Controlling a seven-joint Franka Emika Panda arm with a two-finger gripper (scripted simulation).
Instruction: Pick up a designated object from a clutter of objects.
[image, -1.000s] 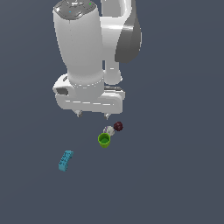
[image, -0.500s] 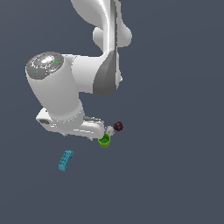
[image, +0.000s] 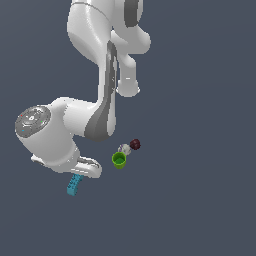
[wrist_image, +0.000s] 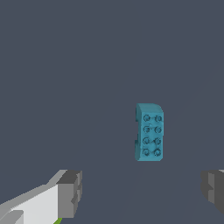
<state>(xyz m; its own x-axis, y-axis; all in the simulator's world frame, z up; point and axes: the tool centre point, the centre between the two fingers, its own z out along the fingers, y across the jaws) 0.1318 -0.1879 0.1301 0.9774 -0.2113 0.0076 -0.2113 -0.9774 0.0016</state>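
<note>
A plain dark slate-grey table (image: 200, 200) fills the background. The small teal-blue studded rectangular brick (wrist_image: 149, 132) is seen lying flat, studs up, well apart from the lime-green cup (image: 119, 160), the dark maroon ball (image: 135, 145) and the small whitish-grey object (image: 124, 148). The white arm's end effector (wrist_image: 140, 192) is shown spread wide, empty, above the brick and not touching it. The brick is judged light, rigid and smooth-sided; it is best taken across its narrow width, on the long flat sides at mid-length.
</note>
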